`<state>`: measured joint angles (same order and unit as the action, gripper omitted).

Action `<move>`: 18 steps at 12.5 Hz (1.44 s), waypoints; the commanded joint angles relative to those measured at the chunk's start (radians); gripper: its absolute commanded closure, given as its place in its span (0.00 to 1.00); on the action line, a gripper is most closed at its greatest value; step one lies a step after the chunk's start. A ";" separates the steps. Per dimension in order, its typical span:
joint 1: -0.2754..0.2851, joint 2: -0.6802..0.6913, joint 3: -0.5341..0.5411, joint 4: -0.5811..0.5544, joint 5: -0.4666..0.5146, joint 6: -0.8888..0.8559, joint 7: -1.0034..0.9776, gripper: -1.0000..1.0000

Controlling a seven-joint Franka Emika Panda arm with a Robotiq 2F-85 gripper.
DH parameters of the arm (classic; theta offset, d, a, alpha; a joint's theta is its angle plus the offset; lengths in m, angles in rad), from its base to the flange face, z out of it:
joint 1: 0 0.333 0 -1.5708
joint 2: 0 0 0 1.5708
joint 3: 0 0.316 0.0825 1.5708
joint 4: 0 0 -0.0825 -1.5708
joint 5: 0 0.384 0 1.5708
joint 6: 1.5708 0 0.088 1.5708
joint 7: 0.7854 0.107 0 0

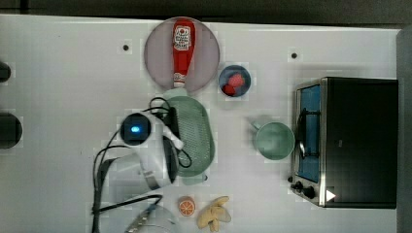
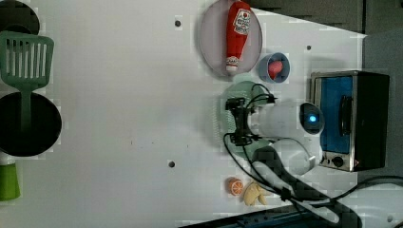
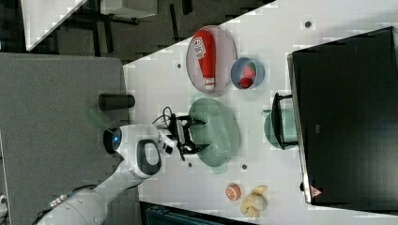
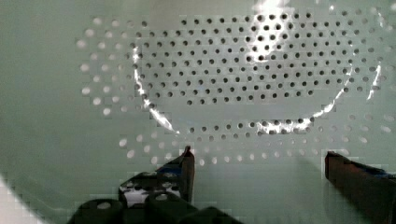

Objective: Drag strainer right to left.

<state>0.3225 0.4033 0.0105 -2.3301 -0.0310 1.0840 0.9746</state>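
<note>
Room to move: the big white table (image 1: 63, 160) is bare and wide on the top view's left of the large pale mint-green oval plastic strainer (image 1: 197, 136). The table's edges are well apart from it.
Close things: a round grey plate (image 1: 158, 53) sits just beside one end of the strainer. A small orange half (image 1: 186, 206) and a peeled banana (image 1: 214, 213) lie near the other end.
On the top view's right: a small round mint-green mug (image 1: 274, 141), then a black and silver toaster oven (image 1: 359, 141).
Strainer and pincer: the black pincer (image 3: 187, 137) is over the strainer's rim on the top view's left side. In the wrist view, the two fingers (image 4: 184, 170) hang inside the bowl, above the dotted holes.
Pincer: spread wide, holding nothing.
Plate: a red plastic ketchup bottle (image 1: 182, 51) lies on it.
Small blue bowl (image 1: 243, 75): red berries (image 1: 234, 81) are inside.
Mug: looks empty.
</note>
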 commanded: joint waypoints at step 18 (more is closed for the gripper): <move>0.289 0.214 0.065 0.390 0.314 -0.113 0.249 0.00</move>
<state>0.5781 0.6035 0.0414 -1.9766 0.2725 0.9814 1.1660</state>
